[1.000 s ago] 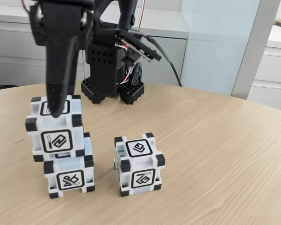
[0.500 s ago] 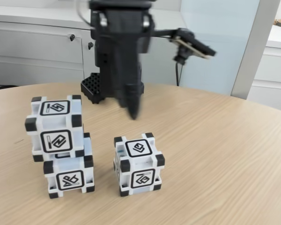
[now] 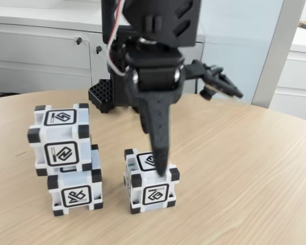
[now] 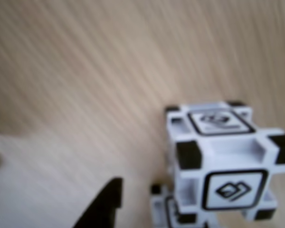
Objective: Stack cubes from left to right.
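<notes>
In the fixed view two cubes are stacked at the left: the upper cube (image 3: pixel 59 139) sits shifted left on the lower cube (image 3: pixel 75 191). A third cube (image 3: pixel 150 179) stands alone on the table to their right. My black gripper (image 3: pixel 160 164) points straight down, its tip over the top front edge of the lone cube. One finger faces the camera and the other sticks out open to the right. The blurred wrist view shows the stacked cubes (image 4: pixel 223 156) at the right and a lone black fingertip (image 4: pixel 108 197) at the bottom, with nothing held.
The round wooden table (image 3: pixel 255 168) has free room to the right of the cubes. The arm's black base (image 3: pixel 104 94) stands at the back. White cabinets (image 3: pixel 41 46) line the wall behind.
The gripper has left the top of the stack, swung right and come down onto the lone cube. The stacked cubes have not moved.
</notes>
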Available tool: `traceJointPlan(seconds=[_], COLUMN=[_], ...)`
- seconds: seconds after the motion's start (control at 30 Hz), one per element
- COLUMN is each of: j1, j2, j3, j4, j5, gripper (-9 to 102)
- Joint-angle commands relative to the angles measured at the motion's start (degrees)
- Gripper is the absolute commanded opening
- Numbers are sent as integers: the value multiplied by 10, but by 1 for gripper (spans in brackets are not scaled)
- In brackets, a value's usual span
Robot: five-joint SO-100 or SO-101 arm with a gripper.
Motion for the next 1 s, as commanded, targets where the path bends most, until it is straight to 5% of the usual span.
traceJointPlan(seconds=[0.0, 0.77, 0.97], j1=[6, 7, 7], j2=[-5, -155, -179], j3=[-13, -12, -12], j4=[-34, -137, -157], j5=[4, 11, 22], gripper=[45, 34, 18])
